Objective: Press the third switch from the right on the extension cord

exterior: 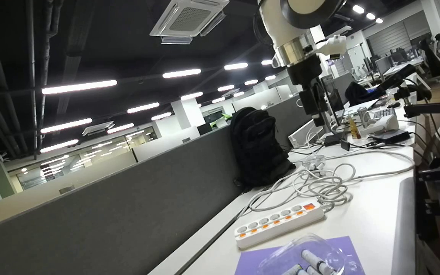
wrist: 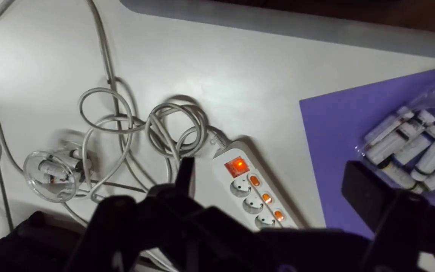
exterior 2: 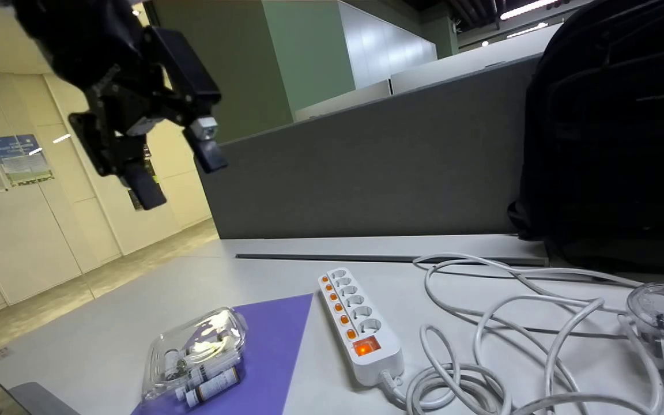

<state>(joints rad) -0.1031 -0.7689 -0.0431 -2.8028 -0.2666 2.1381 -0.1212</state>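
The extension cord is a long white power strip (exterior: 279, 226) lying on the white table. It also shows in an exterior view (exterior 2: 350, 323) and in the wrist view (wrist: 248, 186). It has a row of sockets, small orange switches (wrist: 267, 198) and a larger lit red-orange switch (wrist: 236, 166) at its cable end. In the wrist view the gripper body hides its far part. My gripper (wrist: 271, 176) is open and empty, with its fingers wide apart. In both exterior views the gripper (exterior 2: 179, 177) hangs well above the table, apart from the strip.
A purple sheet (exterior 2: 283, 323) lies beside the strip, with a clear plastic box (exterior 2: 193, 357) of small bottles on it. Tangled cables (wrist: 115, 124) and a clear container (wrist: 51, 175) lie past the cable end. A black backpack (exterior: 256, 149) leans against the grey partition (exterior: 128, 214).
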